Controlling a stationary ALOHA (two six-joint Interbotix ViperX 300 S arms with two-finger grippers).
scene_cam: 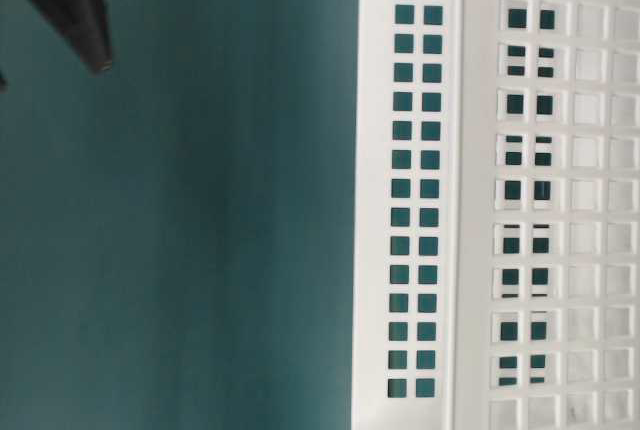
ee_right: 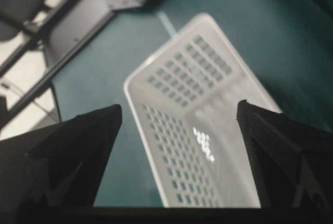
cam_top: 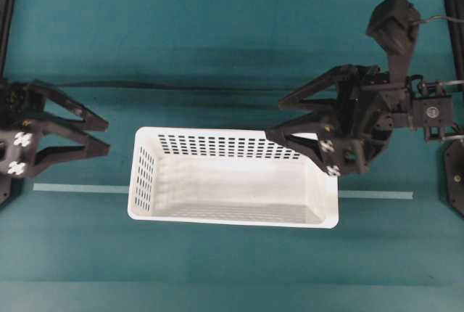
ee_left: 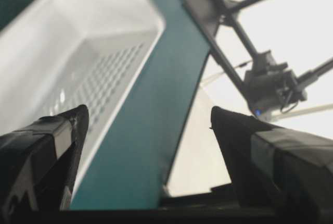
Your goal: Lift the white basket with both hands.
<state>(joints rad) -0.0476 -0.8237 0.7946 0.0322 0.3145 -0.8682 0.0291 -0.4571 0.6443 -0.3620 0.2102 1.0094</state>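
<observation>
Right end effector (cam_top: pixel 274 117): fingers spread, gripping nothing, overlapping far-right corner of white basket (cam_top: pixel 232 176) in overhead view. Left end effector (cam_top: pixel 106 135): fingers spread, gripping nothing, beside basket's left end, apart. Basket: mid teal table (cam_top: pixel 217 43), upright. Pale tape strip (cam_top: pixel 80 188) running beneath.

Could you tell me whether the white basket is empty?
Empty: the white basket shows only its bare floor from overhead, nothing inside.
</observation>
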